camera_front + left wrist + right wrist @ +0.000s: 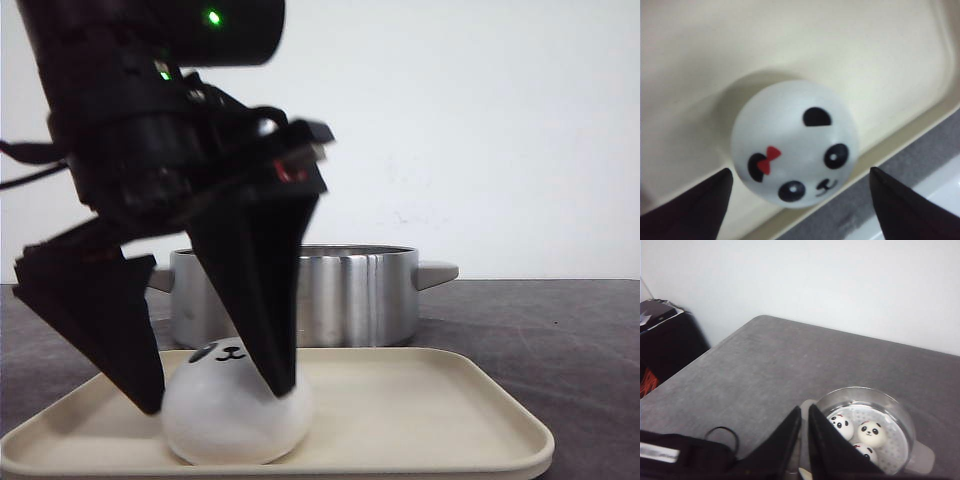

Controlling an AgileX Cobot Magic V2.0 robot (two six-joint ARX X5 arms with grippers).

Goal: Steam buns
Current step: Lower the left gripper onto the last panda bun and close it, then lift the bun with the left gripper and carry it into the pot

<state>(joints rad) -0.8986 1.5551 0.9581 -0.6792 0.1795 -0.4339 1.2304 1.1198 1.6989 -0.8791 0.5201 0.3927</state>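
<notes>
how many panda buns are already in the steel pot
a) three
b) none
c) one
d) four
a) The right wrist view looks down into the steel pot and shows three buns on its perforated insert, while the last bun sits on the tray between the open fingers of the left end effector.
</notes>
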